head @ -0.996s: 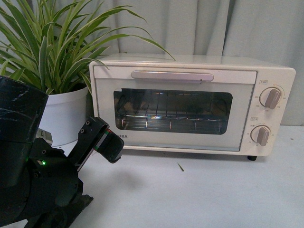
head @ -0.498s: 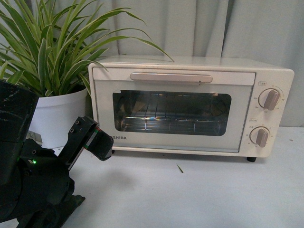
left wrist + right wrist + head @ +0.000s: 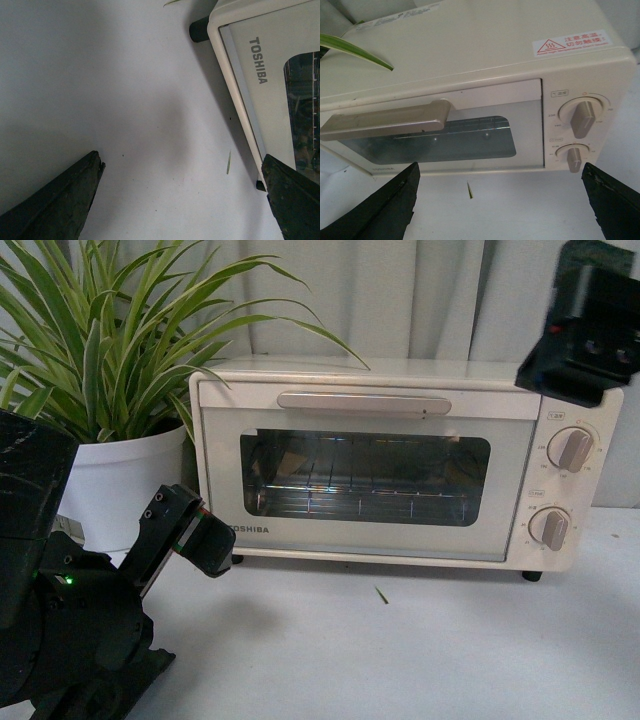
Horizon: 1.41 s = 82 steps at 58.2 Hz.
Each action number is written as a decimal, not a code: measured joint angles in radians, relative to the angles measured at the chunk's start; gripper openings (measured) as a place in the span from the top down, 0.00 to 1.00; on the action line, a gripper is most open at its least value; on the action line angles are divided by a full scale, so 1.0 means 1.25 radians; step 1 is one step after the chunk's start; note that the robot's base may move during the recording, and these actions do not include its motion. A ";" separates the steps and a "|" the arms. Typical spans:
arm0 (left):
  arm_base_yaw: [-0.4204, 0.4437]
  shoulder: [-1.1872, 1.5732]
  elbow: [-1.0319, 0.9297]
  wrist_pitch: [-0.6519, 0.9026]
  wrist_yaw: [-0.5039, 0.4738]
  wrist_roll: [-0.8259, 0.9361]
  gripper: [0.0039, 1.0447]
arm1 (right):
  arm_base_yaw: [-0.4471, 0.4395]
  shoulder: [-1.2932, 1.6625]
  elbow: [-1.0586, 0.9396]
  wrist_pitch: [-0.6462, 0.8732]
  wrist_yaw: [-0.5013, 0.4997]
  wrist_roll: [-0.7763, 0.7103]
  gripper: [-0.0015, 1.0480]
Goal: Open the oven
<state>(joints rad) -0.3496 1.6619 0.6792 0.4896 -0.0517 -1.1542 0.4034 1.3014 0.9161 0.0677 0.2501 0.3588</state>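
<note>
Both spread wide and empty, but right gripper (image 3: 585,330), upper right of frame, is nearer than left gripper (image 3: 200,540) to the oven (image 3: 400,530)'s sideways handle (image 3: 364,401), down-left of it.

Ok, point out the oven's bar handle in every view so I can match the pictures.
Front view: the bar handle runs along the top of the oven door, above the glass window.
Left wrist view: not in it; only a lower door corner with the TOSHIBA lettering shows.
Right wrist view: the bar handle lies across the door's upper edge.
Shared landmark: the thin green sliver on the table before the oven.
</note>
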 joint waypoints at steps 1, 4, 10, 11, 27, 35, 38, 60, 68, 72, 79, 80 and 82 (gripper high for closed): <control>0.000 0.000 0.000 0.000 0.000 0.000 0.06 | 0.002 0.005 0.007 -0.004 0.005 0.003 0.09; 0.000 0.000 0.000 0.000 0.000 0.000 0.06 | 0.009 0.028 0.033 -0.018 0.017 0.012 0.09; 0.000 0.000 -0.001 0.002 0.002 0.000 0.06 | 0.020 0.066 0.084 -0.046 0.036 0.031 0.09; 0.001 0.000 -0.001 0.002 0.002 0.000 0.06 | 0.023 0.074 0.096 -0.054 0.040 0.034 0.09; 0.002 -0.002 -0.002 0.004 0.007 0.000 0.06 | 0.046 0.164 0.212 -0.126 0.099 0.062 0.09; 0.003 -0.004 -0.004 0.004 0.009 0.000 0.06 | 0.047 0.189 0.233 -0.147 0.108 0.071 0.09; 0.003 -0.005 -0.004 0.004 0.009 0.000 0.06 | 0.046 0.197 0.239 -0.154 0.112 0.074 0.09; 0.005 -0.008 -0.009 0.006 0.014 -0.002 0.06 | 0.042 0.236 0.270 -0.166 0.122 0.083 0.09; 0.005 -0.010 -0.011 0.007 0.015 -0.002 0.06 | 0.042 0.248 0.280 -0.167 0.126 0.086 0.09; 0.005 -0.011 -0.012 0.007 0.015 -0.002 0.06 | 0.042 0.253 0.286 -0.172 0.129 0.089 0.09; 0.005 -0.011 -0.013 0.007 0.015 -0.002 0.06 | 0.042 0.263 0.298 -0.179 0.131 0.089 0.09; 0.005 -0.011 -0.013 0.007 0.015 -0.002 0.06 | 0.043 0.265 0.301 -0.182 0.132 0.089 0.09; 0.005 -0.011 -0.013 0.007 0.015 -0.002 0.06 | 0.044 0.268 0.305 -0.186 0.131 0.088 0.09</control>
<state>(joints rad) -0.3431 1.6482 0.6636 0.4980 -0.0334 -1.1568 0.4583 1.6360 1.2980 -0.1654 0.4141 0.4690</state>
